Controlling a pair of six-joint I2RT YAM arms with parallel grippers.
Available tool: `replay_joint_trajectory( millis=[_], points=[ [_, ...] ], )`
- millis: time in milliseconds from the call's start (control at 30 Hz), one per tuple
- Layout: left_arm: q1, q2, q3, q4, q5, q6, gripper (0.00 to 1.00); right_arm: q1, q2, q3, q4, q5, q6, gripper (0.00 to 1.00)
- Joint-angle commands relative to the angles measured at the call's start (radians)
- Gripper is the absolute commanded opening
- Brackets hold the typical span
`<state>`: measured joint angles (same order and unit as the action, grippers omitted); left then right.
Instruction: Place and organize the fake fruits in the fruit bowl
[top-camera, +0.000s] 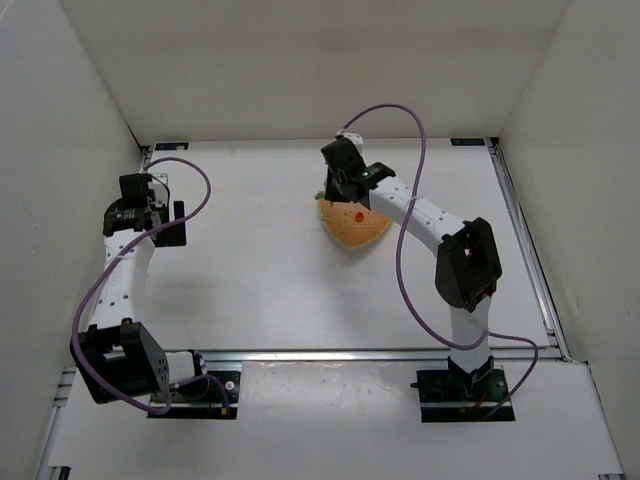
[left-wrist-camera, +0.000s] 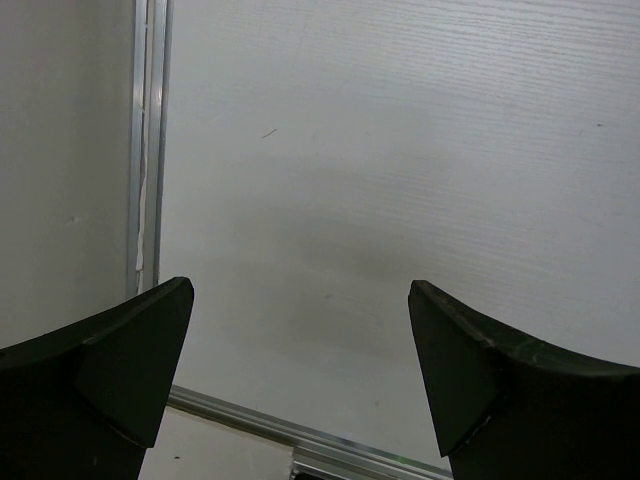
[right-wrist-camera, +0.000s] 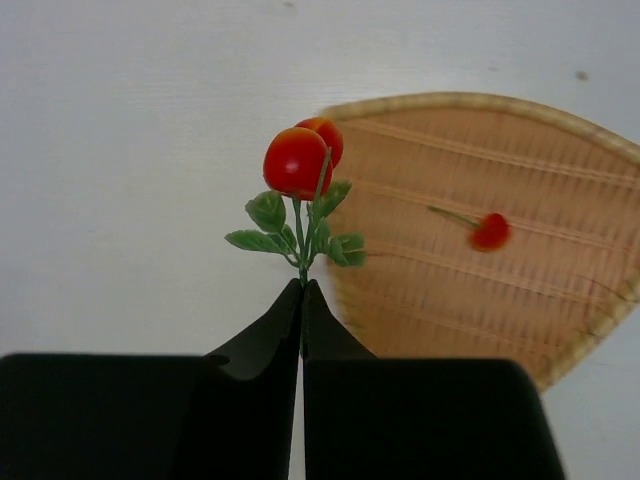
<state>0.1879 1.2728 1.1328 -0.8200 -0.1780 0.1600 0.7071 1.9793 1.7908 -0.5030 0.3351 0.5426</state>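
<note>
Bright, even overhead light, soft shadows.
The white table (top-camera: 270, 280) was evenly lit; a faint grey shadow lay beneath the left gripper (left-wrist-camera: 300, 300), its near fingers (left-wrist-camera: 110, 370) black and featureless; the loose cherry (right-wrist-camera: 490, 232) in the basket (right-wrist-camera: 450, 300) looked slightly soft.

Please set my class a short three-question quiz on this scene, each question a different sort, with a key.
1. True or false: the left hand is shut on a fruit.
2. How many fruits lie inside the basket? A none, B one, C three.
3. Fill in: the right hand pinches the cherry sprig by its ____.

Key
1. False. Its fingers stand apart over bare table.
2. B. A lone cherry lies on the weave.
3. Stem. The cherries and leaves stick out past the fingertips.
</note>
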Motion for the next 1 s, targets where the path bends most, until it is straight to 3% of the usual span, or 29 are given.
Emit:
replay_joint_trajectory(
  millis=[0, 133, 167, 267, 333, 400, 467, 700, 800, 967],
  points=[
    [-0.002, -0.03, 0.012, -0.008, -0.005, 0.001, 1.0, -0.036, -0.027, -0.062, -0.002, 0.001, 0.031, 0.0],
    [-0.002, -0.03, 0.012, -0.008, -0.005, 0.001, 1.0, -0.078, 0.019, -0.052, -0.044, -0.048, 0.031, 0.01],
    [-0.002, -0.03, 0.012, -0.017, -0.005, 0.001, 1.0, -0.092, 0.033, -0.029, -0.069, -0.048, 0.031, 0.06],
    [-0.002, -0.039, 0.012, -0.018, -0.005, 0.001, 1.0, -0.092, 0.056, 0.007, -0.138, -0.002, 0.031, 0.62],
    [-0.002, -0.039, 0.012, -0.027, -0.005, 0.001, 1.0, -0.092, 0.023, -0.002, -0.149, 0.044, 0.031, 0.8],
    [-0.002, -0.039, 0.012, -0.027, -0.005, 0.001, 1.0, -0.092, -0.034, -0.033, -0.149, 0.07, 0.031, 0.86],
    [-0.002, -0.049, 0.012, -0.027, -0.014, 0.001, 1.0, -0.092, -0.106, -0.062, -0.149, 0.088, 0.022, 0.99],
    [-0.002, -0.079, -0.007, -0.027, -0.035, 0.001, 1.0, -0.205, -0.361, -0.284, -0.224, 0.087, 0.023, 0.99],
    [0.007, -0.101, -0.018, -0.027, -0.035, 0.001, 1.0, -0.32, -0.494, -0.411, -0.233, 0.067, 0.059, 0.99],
    [0.016, -0.133, -0.05, -0.027, -0.044, 0.001, 1.0, -0.587, -0.707, -0.677, -0.195, -0.093, 0.092, 0.99]
  ],
)
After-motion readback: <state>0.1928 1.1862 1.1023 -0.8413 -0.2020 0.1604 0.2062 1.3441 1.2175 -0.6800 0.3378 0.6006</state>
